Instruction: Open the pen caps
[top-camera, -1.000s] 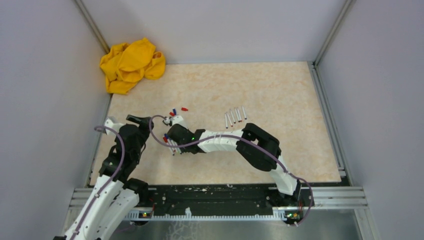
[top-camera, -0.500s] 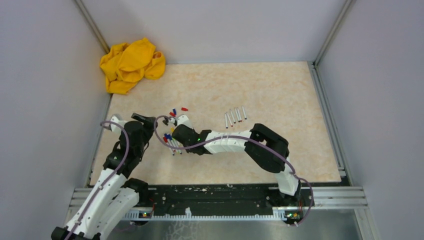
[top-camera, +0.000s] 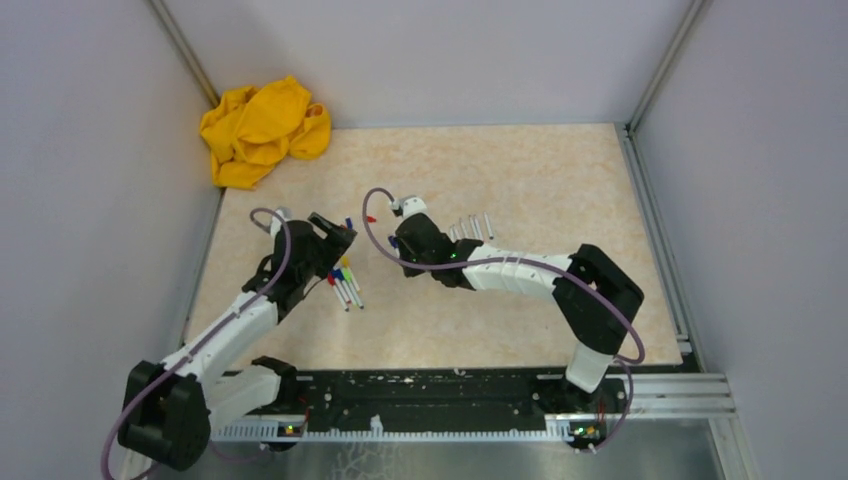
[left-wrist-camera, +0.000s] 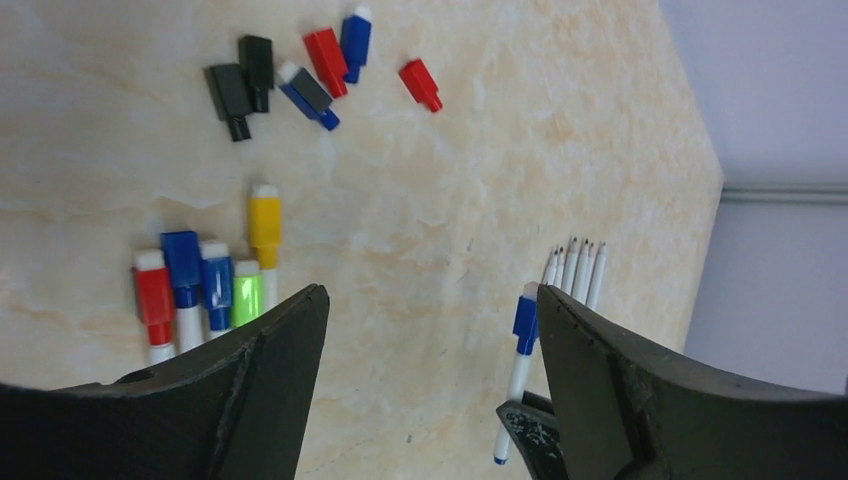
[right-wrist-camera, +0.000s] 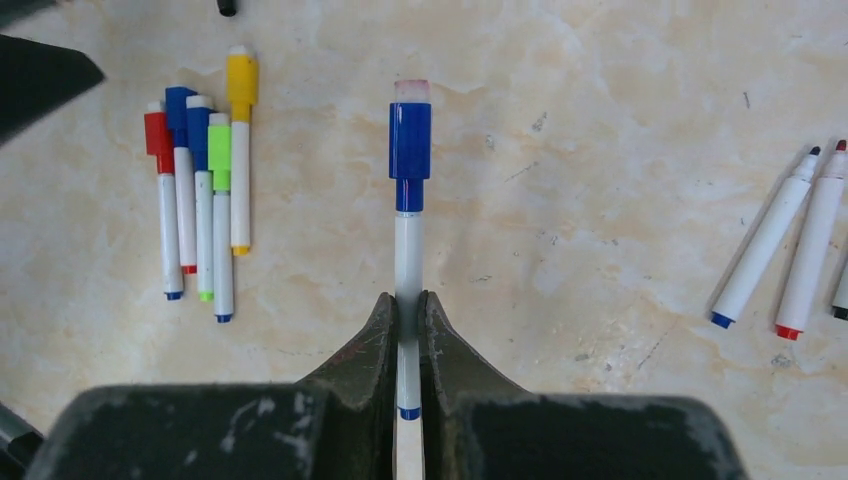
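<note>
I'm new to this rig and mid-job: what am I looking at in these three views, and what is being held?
You are seeing two robot arms bolted at the near edge of a table. The wide view comes from a fixed camera above and behind them. The other two come from a camera on each wrist, so the dark shapes at the bottom belong to that arm. The right pincer is shut on a marker whose blue cap is on. The left pincer is open and holds nothing. On the table lie five capped markers, loose caps, uncapped markers and, in the far left corner, a yellow cloth.
</note>
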